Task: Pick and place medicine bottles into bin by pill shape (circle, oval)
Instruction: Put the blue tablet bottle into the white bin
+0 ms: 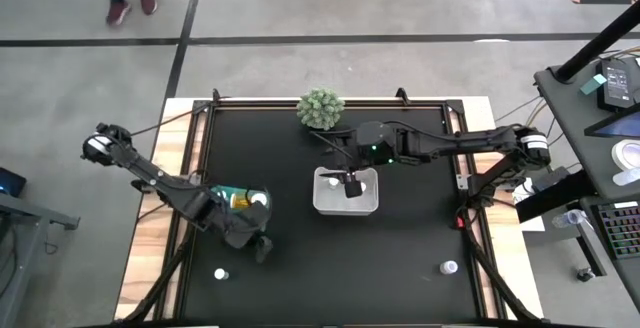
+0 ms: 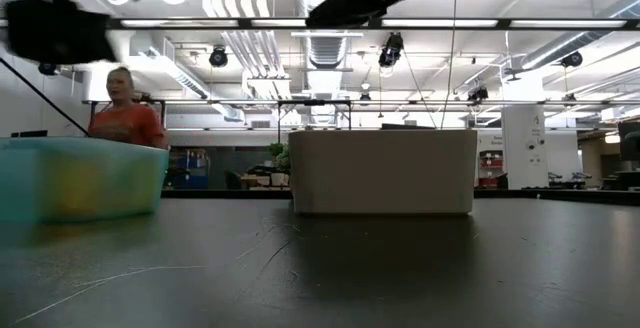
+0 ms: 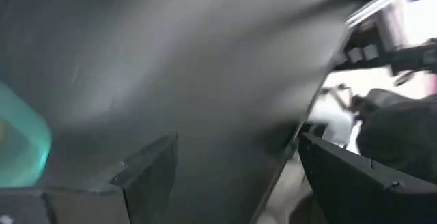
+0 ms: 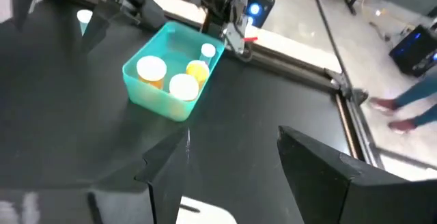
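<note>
The counter (image 1: 400, 238) was flat, black and smooth; a square white bin (image 1: 345, 192) sat in the middle, and a see-through teal bin (image 4: 171, 70) with round corners held small medicine bottles (image 4: 151, 70) with round white caps; two more bottles (image 1: 449, 267) stood loose near the front edge; the right end effector (image 1: 351, 185) hung over the white bin, fingers apart and empty; the left end effector (image 1: 262, 247) was beside the teal bin, open too.

L gripper (image 3: 235, 176) open, empty; teal bin (image 3: 20, 145) maybe beside.
</note>
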Tool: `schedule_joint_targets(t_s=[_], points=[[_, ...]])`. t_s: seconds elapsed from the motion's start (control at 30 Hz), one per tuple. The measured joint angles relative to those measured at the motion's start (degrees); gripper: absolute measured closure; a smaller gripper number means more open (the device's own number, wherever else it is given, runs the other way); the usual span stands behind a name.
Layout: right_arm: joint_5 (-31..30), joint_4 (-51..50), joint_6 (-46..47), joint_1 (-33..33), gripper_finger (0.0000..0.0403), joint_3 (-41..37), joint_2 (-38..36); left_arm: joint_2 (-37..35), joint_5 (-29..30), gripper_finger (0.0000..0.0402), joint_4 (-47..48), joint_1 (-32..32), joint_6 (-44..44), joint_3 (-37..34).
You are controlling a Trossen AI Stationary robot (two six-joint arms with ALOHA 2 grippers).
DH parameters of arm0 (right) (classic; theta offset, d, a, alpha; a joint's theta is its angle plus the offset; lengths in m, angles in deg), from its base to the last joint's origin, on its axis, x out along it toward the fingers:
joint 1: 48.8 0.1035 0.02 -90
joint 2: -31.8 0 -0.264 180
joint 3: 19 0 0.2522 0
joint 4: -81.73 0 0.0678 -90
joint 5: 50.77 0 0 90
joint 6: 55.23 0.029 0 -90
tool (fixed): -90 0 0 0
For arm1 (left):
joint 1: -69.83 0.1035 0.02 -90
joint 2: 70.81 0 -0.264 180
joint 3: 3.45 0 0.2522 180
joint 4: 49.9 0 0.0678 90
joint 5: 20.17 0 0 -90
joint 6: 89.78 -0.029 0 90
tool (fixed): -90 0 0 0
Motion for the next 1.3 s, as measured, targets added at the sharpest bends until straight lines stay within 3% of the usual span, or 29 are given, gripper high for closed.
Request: schedule_joint_targets(t_s=[0.23, 0.37, 0.7, 1.0, 1.13, 1.3], points=[[0.0, 0.3, -0.5, 0.0, 0.0188, -0.2, 0.0, 3.2, -8.6, 0.0116, 22.7, -5.3, 12.9, 5.5], [0.0, 0.3, 0.5, 0.1, 0.0188, -0.8, 0.0, 5.5, -18.2, 0.0116, 31.3, -8.3, 20.3, 6.4], [0.0, 0.4, 1.1, 0.1, 0.0188, -1.3, 0.0, 11.2, -20.1, 0.0116, 28.2, -17.3, 26.0, 6.0], [0.0, 0.8, 2.0, 0.1, 0.0188, -1.3, 0.0, 15.9, -20.2, 0.0119, 25.6, -18.7, 23.6, 5.9], [0.0, 1.5, 2.1, 0.1, 0.0188, -1.3, 0.0, 16.6, -20.1, 0.0149, 25.5, -18.7, 22.7, 6.2], [0.0, 1.7, 2.0, 0.0, 0.0188, -1.3, 0.0, 16.0, -19.9, 0.022, 25.6, -18.7, 22.6, 6.2]])
